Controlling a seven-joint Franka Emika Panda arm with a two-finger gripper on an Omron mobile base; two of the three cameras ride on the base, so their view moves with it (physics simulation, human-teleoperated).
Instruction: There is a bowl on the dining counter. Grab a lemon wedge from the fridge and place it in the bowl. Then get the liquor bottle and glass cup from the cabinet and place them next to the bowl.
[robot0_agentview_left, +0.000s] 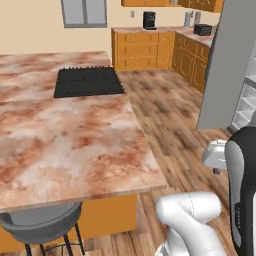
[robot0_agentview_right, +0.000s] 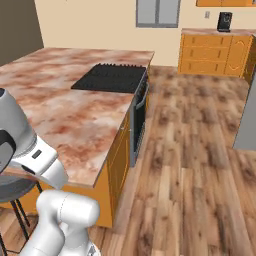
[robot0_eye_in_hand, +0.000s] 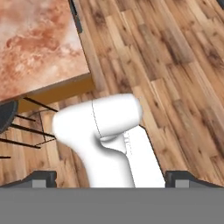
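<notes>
Wooden flooring is stretching past the counter (robot0_agentview_left: 60, 145) toward the fridge (robot0_agentview_left: 227, 70) at the right, and the gripper (robot0_eye_in_hand: 111, 180), hanging open and empty, is well clear of its swung-out door.

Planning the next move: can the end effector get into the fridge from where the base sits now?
Probably not yet. The fridge stands across open wood floor, door swung open; the open end effector points down beside the counter. Driving closer looks unobstructed.
</notes>
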